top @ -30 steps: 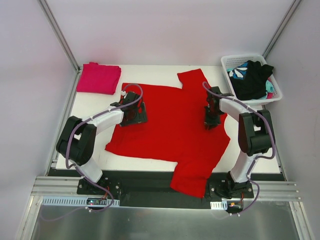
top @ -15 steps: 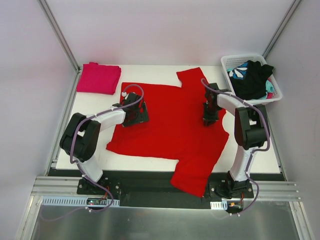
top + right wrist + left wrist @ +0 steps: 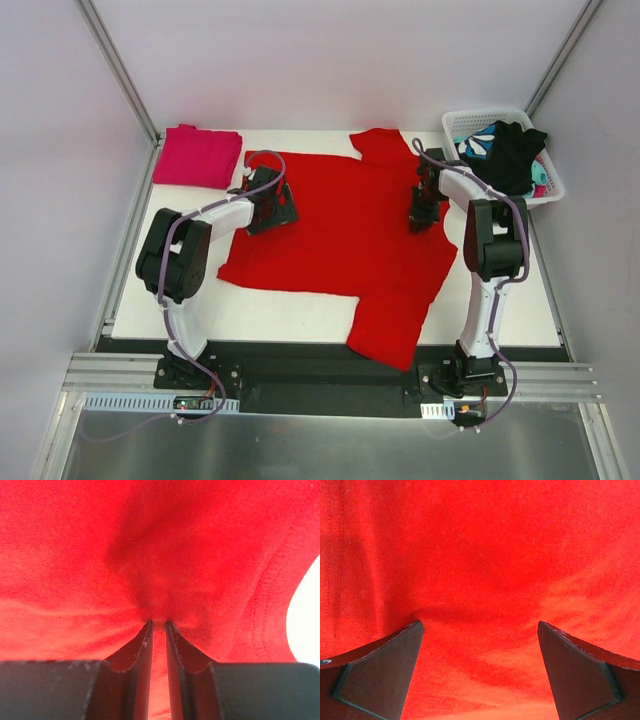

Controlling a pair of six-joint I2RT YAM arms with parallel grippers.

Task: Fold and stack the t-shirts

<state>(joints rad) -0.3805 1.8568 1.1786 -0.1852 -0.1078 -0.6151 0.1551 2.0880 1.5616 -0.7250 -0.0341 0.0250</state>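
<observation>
Your white table (image 3: 160, 300) carries the red t-shirt (image 3: 340, 240), spread flat across the middle, one sleeve hanging off the near edge. White basket (image 3: 470, 116) sits at the far right corner, folded magenta t-shirt (image 3: 197, 157) at the far left corner, almost touching the red one. Black garment (image 3: 505, 160) heaps in the basket beside a teal-and-white patterned garment (image 3: 478, 142) (mostly buried). Your left gripper (image 3: 479, 623) stands spread wide, tips down on the red cloth, gripping nothing. Your right gripper (image 3: 158, 623) is nearly closed, pressing on the red t-shirt near its right hem
</observation>
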